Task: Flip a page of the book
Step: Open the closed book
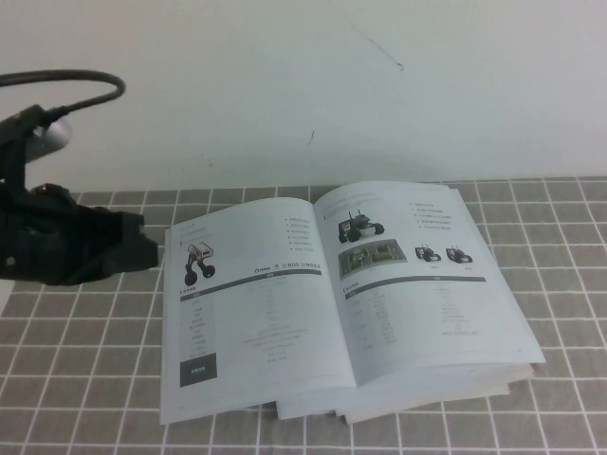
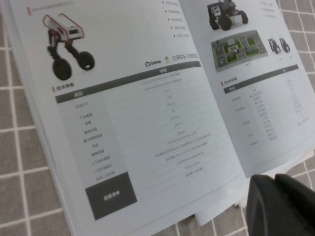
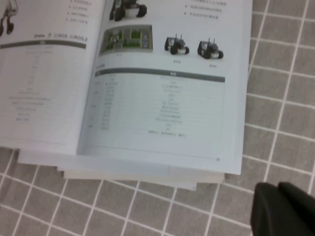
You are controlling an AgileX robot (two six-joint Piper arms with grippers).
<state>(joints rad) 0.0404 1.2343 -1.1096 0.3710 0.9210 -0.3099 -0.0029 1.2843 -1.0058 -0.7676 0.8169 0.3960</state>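
Observation:
The book (image 1: 285, 322) lies open and flat on the checked cloth. The page (image 1: 417, 284) with the black wheeled robot, green picture, two small robots and table is the right-hand sheet; it also shows in the left wrist view (image 2: 256, 98) and the right wrist view (image 3: 167, 103). My left gripper (image 1: 142, 248) is shut and empty, raised just left of the book; in its wrist view (image 2: 274, 178) it sits by the book's near edge. My right gripper (image 3: 276, 186) is shut and empty above the cloth off the book's near right corner; it is out of the high view.
The left-hand sheet (image 1: 247, 303) shows a white-and-black robot and a dark box. Grey checked cloth (image 1: 85, 379) covers the table, with a white wall (image 1: 379, 85) behind. A black cable (image 1: 85, 83) loops above the left arm.

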